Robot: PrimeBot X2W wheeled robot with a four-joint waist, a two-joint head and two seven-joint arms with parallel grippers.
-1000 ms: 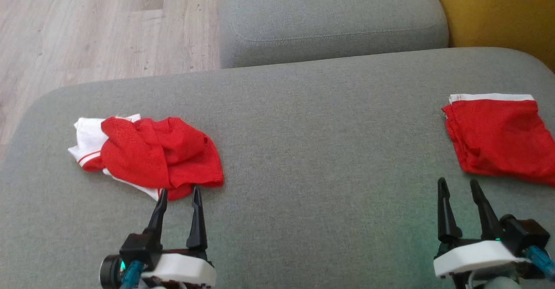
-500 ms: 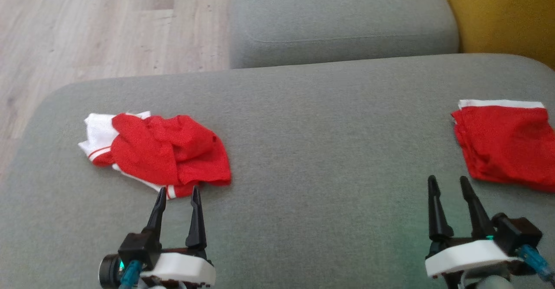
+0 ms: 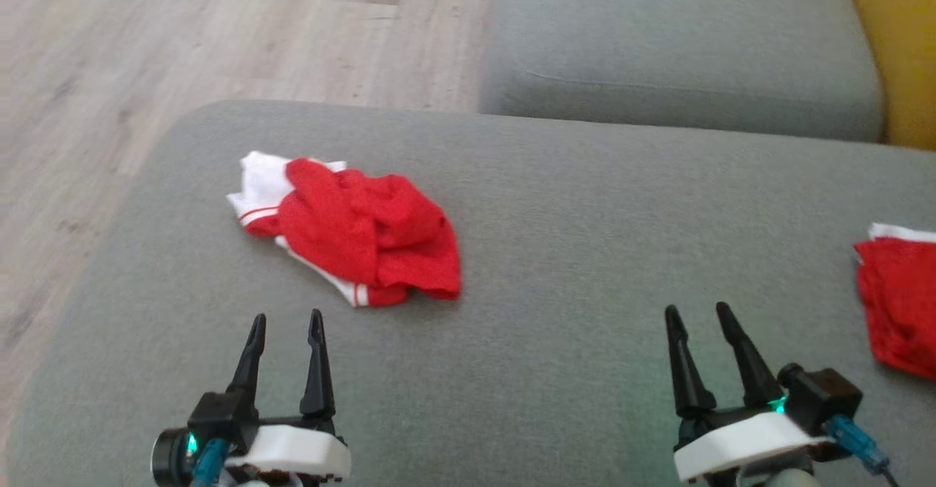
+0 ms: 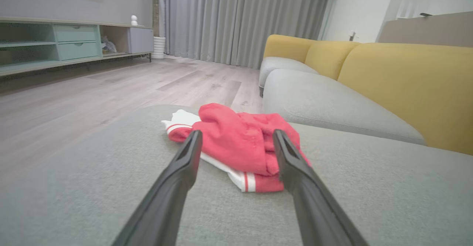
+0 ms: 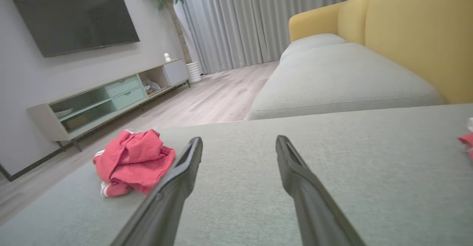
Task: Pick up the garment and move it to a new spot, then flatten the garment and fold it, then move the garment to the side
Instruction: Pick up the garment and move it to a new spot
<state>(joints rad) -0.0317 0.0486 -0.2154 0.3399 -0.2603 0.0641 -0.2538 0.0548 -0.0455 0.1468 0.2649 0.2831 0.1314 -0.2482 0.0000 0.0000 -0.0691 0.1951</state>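
A crumpled red and white garment (image 3: pixel 355 238) lies on the grey sofa cushion (image 3: pixel 556 202), left of its middle. In the left wrist view the garment (image 4: pixel 236 142) sits just beyond the fingertips. My left gripper (image 3: pixel 285 322) hovers open a little short of it, nothing between its fingers. My right gripper (image 3: pixel 695 313) is open and empty over bare cushion at the lower right. In the right wrist view the garment (image 5: pixel 135 161) lies to the left of the open fingers (image 5: pixel 177 176).
A second red garment with a white band (image 3: pixel 899 297), folded flat, lies at the cushion's right edge. A further grey seat cushion (image 3: pixel 680 41) and a yellow backrest (image 3: pixel 899 41) lie beyond. Wooden floor (image 3: pixel 183 41) drops off past the cushion's left and far edges.
The head camera has turned left, so the whole picture shifted right. The left gripper now sits a little further back from the crumpled garment. Both grippers stay open.
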